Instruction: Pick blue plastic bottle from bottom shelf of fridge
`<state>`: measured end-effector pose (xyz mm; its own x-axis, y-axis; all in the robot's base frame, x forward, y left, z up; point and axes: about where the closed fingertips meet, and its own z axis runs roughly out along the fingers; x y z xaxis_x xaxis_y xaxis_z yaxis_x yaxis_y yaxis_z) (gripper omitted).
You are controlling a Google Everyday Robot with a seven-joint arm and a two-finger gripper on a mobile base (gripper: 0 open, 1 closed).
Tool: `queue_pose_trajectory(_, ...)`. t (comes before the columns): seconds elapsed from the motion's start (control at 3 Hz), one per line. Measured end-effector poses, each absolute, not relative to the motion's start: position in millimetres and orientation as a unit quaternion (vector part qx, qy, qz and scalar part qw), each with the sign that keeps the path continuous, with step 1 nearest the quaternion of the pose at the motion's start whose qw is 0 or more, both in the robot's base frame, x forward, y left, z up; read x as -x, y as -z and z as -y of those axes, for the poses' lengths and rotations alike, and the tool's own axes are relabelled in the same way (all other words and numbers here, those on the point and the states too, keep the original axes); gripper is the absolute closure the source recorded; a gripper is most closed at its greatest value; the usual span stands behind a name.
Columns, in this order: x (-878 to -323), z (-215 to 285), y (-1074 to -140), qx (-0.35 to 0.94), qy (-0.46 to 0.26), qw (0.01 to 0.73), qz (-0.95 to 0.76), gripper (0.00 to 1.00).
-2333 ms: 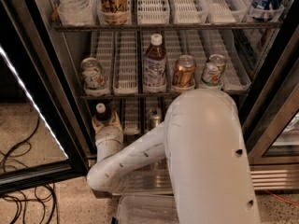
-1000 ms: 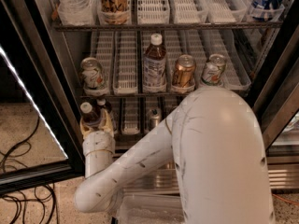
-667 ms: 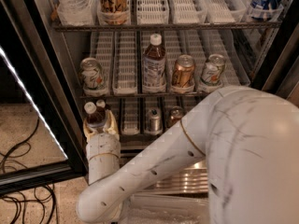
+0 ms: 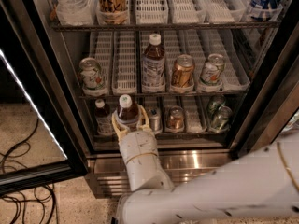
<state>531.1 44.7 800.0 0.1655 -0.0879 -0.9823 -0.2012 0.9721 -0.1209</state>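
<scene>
The fridge [image 4: 196, 160] stands open in front of me. My gripper [image 4: 130, 123] is at the front left of the bottom shelf. Its cream fingers [image 4: 116, 128] are closed around the blue plastic bottle [image 4: 125, 109], which is upright, with a white cap, dark liquid and a pale label. The bottle's lower part is hidden by the gripper. A similar small white-capped bottle [image 4: 101, 116] stands on the bottom shelf just to its left. My white arm [image 4: 215, 195] fills the lower right of the view.
Several cans [image 4: 175, 118] stand on the bottom shelf to the right of the gripper. The middle shelf holds a taller dark bottle [image 4: 153, 62] and cans [image 4: 90, 73]. The open glass door [image 4: 32, 106] is at the left, the door frame [image 4: 268, 73] at the right, and cables [image 4: 14, 157] lie on the floor.
The arm has swung and the gripper has moved right with the bottle in it, closer to the camera. A second small bottle now shows to its left.
</scene>
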Motion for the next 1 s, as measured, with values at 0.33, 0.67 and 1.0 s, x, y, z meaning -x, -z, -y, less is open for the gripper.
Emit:
queue_pose_trajectory(0.33, -536, 6, -813, 0.12, -0.066, 0.753, -0.644, 1.0)
queue_pose_trajectory(0.67, -549, 42, -804, 0.127, -0.102, 0.728, -0.666, 1.0)
queue_pose_trajectory(1.0, -565, 69, -781, 0.127, -0.138, 0.687, -0.702, 1.0)
